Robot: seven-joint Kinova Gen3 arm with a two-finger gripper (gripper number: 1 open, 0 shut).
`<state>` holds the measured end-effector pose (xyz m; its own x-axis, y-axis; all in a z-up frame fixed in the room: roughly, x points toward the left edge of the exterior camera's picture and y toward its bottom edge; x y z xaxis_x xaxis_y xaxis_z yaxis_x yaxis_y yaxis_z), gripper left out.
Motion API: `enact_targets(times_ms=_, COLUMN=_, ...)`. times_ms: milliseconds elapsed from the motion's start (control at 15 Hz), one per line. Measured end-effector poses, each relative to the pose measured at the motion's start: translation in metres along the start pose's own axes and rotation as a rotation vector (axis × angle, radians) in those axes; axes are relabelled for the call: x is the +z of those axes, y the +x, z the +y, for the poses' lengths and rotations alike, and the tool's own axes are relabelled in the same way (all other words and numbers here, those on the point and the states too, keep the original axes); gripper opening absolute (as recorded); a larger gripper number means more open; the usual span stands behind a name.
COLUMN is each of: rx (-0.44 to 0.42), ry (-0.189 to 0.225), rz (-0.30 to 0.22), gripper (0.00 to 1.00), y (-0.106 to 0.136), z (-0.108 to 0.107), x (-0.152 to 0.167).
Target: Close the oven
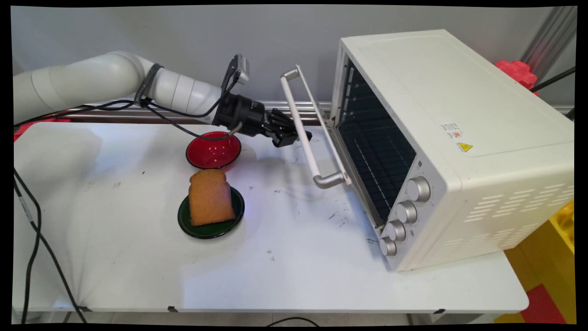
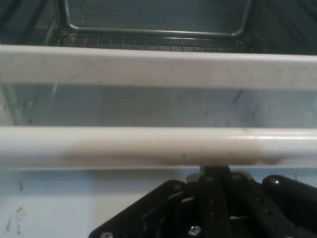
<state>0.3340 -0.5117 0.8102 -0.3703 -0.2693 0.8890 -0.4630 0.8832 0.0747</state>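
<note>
My black gripper (image 1: 299,136) reaches in from the left to the white handle bar (image 1: 290,99) of the toaster oven's door (image 1: 339,158), about halfway along the bar. The door hangs partly open, tilted out from the cream oven (image 1: 459,138). In the hand view the gripper (image 2: 215,171) looks shut, its tip touching the lower side of the handle (image 2: 148,146), not clasped around it. Beyond the bar are the door's top edge (image 2: 158,67) and the wire rack (image 2: 153,34) inside the dark cavity.
A red bowl (image 1: 213,151) sits just below the arm's wrist. In front of it a slice of brown bread (image 1: 210,197) lies on a dark green plate (image 1: 193,228). Black cables hang at the left edge. Four silver knobs (image 1: 406,211) line the oven's front.
</note>
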Motion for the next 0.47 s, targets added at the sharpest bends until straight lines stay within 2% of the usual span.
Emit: enact_targets(times_ms=467, rx=0.003, ry=0.002, rz=0.019, gripper=0.00, y=0.0073, z=-0.0023, x=0.0070)
